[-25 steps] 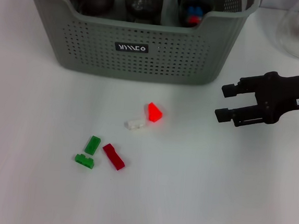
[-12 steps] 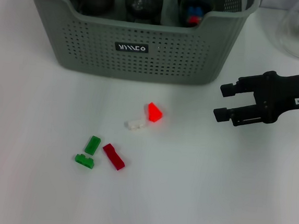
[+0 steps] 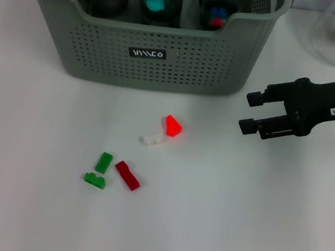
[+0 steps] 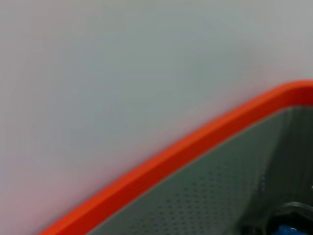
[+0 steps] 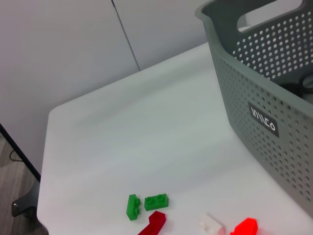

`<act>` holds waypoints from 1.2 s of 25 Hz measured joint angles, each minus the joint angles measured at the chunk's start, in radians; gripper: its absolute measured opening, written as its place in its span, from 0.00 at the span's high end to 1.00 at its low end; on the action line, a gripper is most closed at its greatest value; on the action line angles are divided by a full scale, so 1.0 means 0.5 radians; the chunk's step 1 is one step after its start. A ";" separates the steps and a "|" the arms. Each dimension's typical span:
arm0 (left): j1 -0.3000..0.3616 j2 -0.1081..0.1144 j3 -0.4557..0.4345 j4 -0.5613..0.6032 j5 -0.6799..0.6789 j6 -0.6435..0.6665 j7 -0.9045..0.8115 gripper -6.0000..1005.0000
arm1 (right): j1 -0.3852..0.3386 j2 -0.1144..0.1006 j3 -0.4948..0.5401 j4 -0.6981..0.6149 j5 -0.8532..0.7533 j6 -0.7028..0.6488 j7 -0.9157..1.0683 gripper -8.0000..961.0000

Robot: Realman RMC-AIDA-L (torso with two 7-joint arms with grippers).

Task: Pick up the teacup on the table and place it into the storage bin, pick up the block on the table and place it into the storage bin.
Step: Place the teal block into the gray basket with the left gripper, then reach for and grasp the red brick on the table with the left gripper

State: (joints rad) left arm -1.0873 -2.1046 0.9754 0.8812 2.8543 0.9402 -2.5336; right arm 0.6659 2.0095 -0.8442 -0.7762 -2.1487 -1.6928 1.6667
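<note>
The right gripper (image 3: 249, 113) hung over the white bench (image 3: 236, 214) with its two fingers spread and nothing between them. It was well to the right of the bright red block (image 3: 173, 126), which lay in front of the storage bin (image 3: 156, 54) beside a small white block (image 3: 151, 139). To do this well, I think it should slide across, drop straight down over the red block, and pinch its flat sides. The right wrist view showed two green blocks (image 5: 146, 203) side by side. The left wrist view showed an orange rim (image 4: 171, 156) and the inside of the bin with a dark cup, so I could not tell about the left gripper.
</note>
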 joint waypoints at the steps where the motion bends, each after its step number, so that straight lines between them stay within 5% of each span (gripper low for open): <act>1: 0.048 -0.010 -0.014 0.132 -0.024 0.063 0.000 0.24 | 0.000 0.000 0.000 0.000 0.001 0.001 -0.002 0.19; 5: 0.275 -0.034 -0.062 0.692 -0.360 0.371 0.064 0.17 | 0.000 0.000 -0.004 0.000 0.000 0.002 -0.005 0.19; 8: 0.531 -0.008 -0.093 1.086 -0.978 0.655 0.253 0.15 | 0.001 0.000 -0.006 0.000 -0.001 0.001 -0.005 0.19; 12: 0.809 0.039 -0.147 1.268 -1.674 1.015 0.570 0.12 | -0.004 0.000 0.000 0.001 0.004 -0.003 -0.004 0.19; 15: 0.929 0.048 -0.196 1.286 -1.945 1.346 0.760 0.11 | -0.007 0.000 0.001 0.004 0.004 0.000 0.004 0.19; 22: 1.084 0.014 -0.174 1.278 -1.680 1.875 0.893 0.11 | 0.003 0.003 0.006 0.015 0.005 0.011 0.017 0.19; 30: 1.098 -0.080 0.166 1.275 -0.821 1.951 0.631 0.11 | 0.032 0.021 0.007 0.016 0.006 0.055 0.038 0.19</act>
State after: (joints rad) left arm -0.5380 -2.1446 1.0586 1.5189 2.4437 1.9157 -2.2181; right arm 0.6818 2.0197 -0.8405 -0.7681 -2.1457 -1.6652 1.6858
